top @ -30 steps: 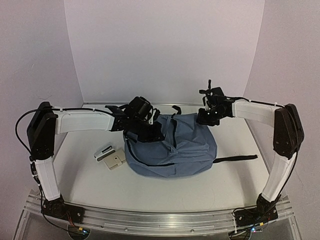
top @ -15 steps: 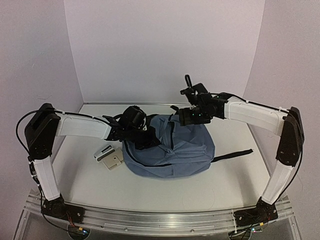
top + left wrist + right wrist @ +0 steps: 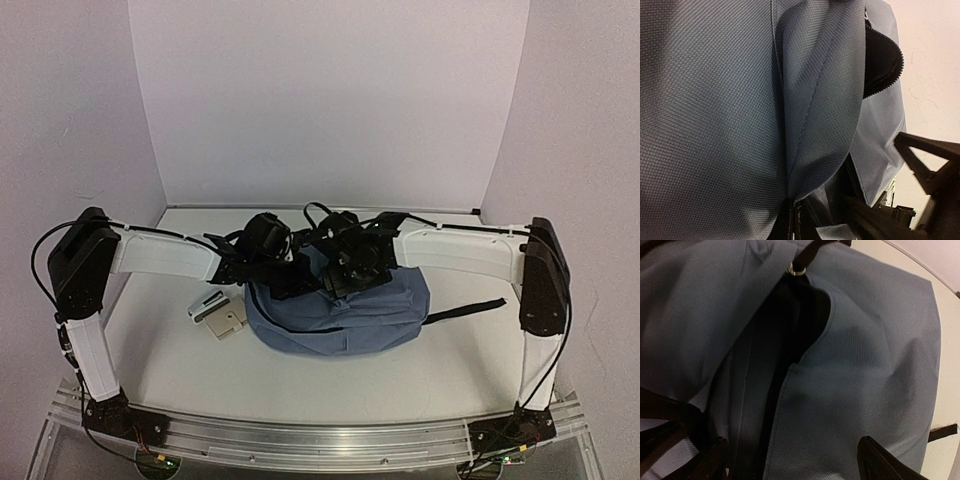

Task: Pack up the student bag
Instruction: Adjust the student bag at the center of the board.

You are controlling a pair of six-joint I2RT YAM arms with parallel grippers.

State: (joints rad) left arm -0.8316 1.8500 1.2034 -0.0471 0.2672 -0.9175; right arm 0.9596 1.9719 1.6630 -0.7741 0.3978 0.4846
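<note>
Left gripper (image 3: 792,221) pinched fully closed on a fold of the student bag (image 3: 375,315). Right gripper (image 3: 790,452) spread wide, holding nothing, above the bag's zip opening (image 3: 799,307).

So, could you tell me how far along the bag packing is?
Done: the student bag lies unzipped, dark lining showing. In hand: the left end effector pinches its flap while the right end effector hangs open over the gap. Left: two small items lie on the table beside it, unpacked.
</note>
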